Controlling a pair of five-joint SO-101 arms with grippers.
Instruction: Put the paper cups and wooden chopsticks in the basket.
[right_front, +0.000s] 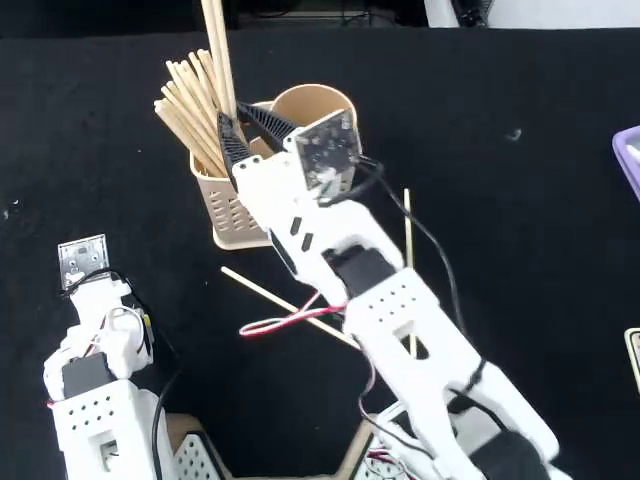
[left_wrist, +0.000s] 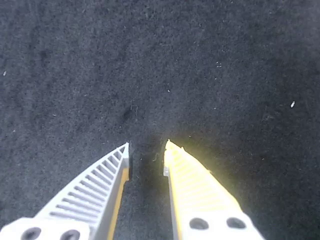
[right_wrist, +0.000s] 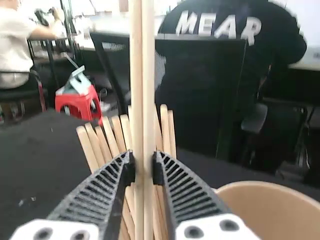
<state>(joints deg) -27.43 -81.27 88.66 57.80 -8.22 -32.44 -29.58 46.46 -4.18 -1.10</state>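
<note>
A beige slotted basket (right_front: 232, 215) stands at the back middle of the black table. It holds a bundle of wooden chopsticks (right_front: 190, 110) (right_wrist: 105, 140) and a brown paper cup (right_front: 312, 100) (right_wrist: 270, 210). My right gripper (right_front: 232, 132) (right_wrist: 143, 162) is above the basket, shut on a pair of upright chopsticks (right_front: 218, 50) (right_wrist: 141, 75). One loose chopstick (right_front: 285, 300) lies slanted on the table by the right arm, and another (right_front: 408, 240) lies straight on its far side. My left gripper (left_wrist: 147, 150) points down at bare table at the front left, slightly open and holding nothing.
The left arm (right_front: 95, 350) sits folded at the front left corner. A purple object (right_front: 630, 160) shows at the right edge of the table. Red and white cables (right_front: 280, 322) loop over the slanted chopstick.
</note>
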